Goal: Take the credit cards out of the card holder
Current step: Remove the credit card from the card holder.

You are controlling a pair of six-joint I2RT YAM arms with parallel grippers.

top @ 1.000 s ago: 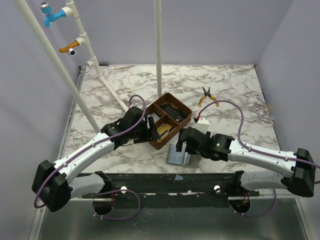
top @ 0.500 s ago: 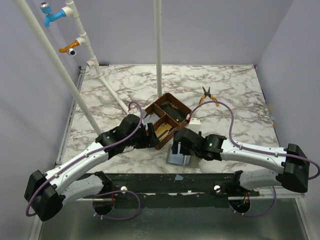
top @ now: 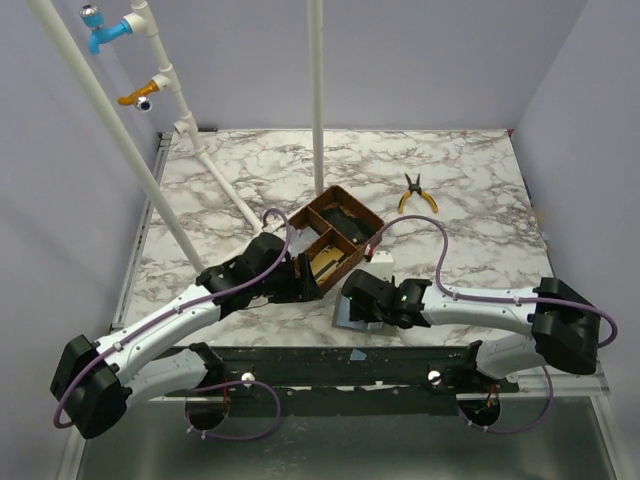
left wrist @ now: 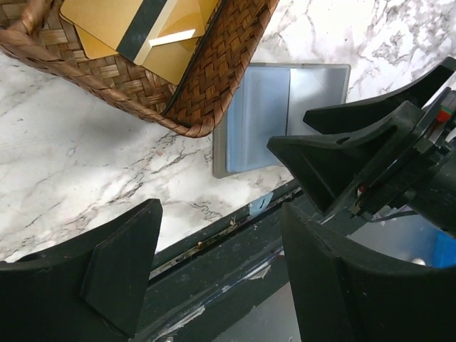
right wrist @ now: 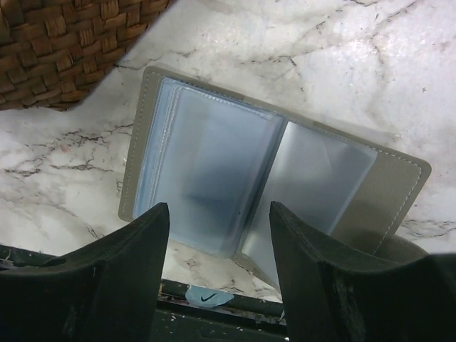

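The grey card holder lies open and flat near the table's front edge, paler blue-grey sleeves up; it also shows in the left wrist view. I cannot tell whether its sleeves hold a card. Gold cards with a dark stripe lie in the near compartment of the brown woven tray. My right gripper hangs just above the holder, open and empty. My left gripper is open and empty by the tray's near corner, left of the holder.
The tray's near corner almost meets the holder's far left edge. Yellow-handled pliers lie at the back right. White pipes slant over the left side and a white pole stands behind the tray. The dark table rail is close.
My right gripper has come down over the card holder. My left gripper has moved slightly nearer, along the tray's near corner. The holder and tray have not moved.
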